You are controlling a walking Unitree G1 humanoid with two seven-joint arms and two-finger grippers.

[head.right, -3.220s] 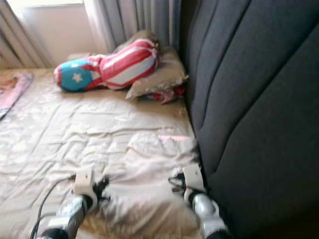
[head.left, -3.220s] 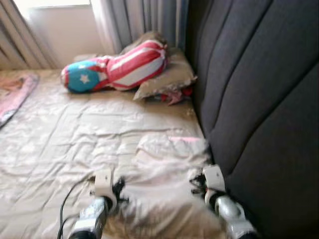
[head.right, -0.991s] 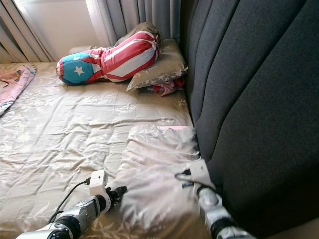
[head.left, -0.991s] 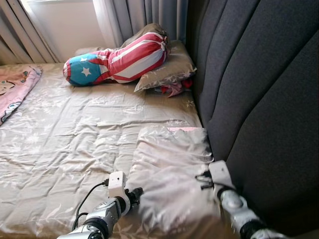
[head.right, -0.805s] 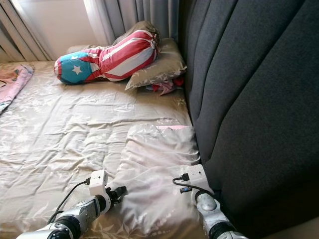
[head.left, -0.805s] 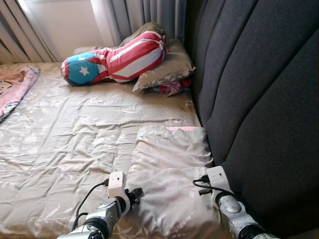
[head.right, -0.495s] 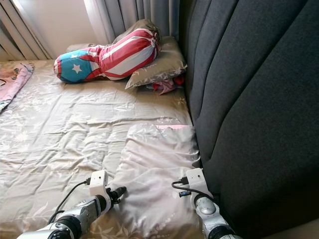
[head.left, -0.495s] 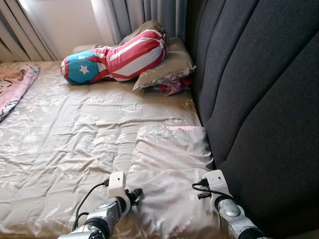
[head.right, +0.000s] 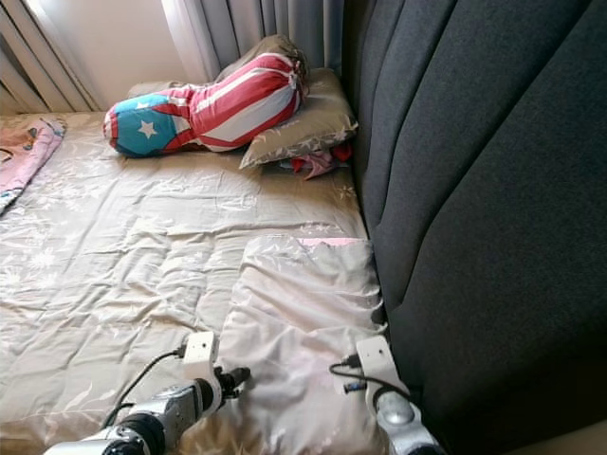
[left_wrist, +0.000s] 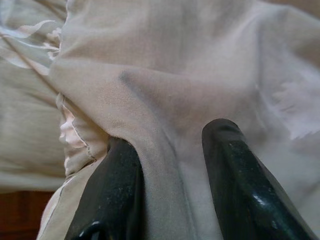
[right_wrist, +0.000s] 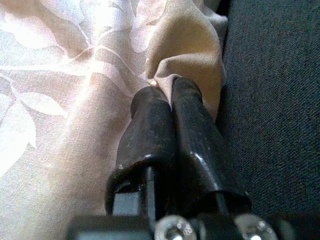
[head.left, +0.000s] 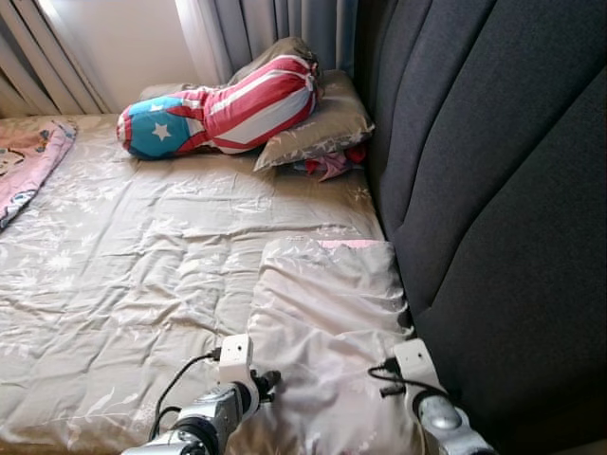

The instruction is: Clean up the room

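A beige leaf-print pillow (head.left: 327, 313) lies flat at the bed's near right, against the dark headboard (head.left: 493, 190). My left gripper (head.left: 268, 382) is at the pillow's near left corner. In the left wrist view its black fingers (left_wrist: 117, 190) stand apart, open, with pillow cloth bulging between them. My right gripper (right_wrist: 162, 92) is at the near right corner beside the headboard, shut, with a fold of the pillowcase (right_wrist: 187, 55) pinched at its tips.
The crumpled beige sheet (head.left: 123, 256) covers the bed. At the far end a red, white and blue bolster (head.left: 223, 114) leans on a second pillow (head.left: 322, 128) with a reddish cloth (head.left: 332, 166) under it. A pink blanket (head.left: 28, 161) lies far left. Grey curtains (head.left: 275, 28) hang behind.
The pillow has settled flatter on the bed. Both arms have drawn back toward the near edge, and the left gripper has shifted slightly right along the pillow's edge.
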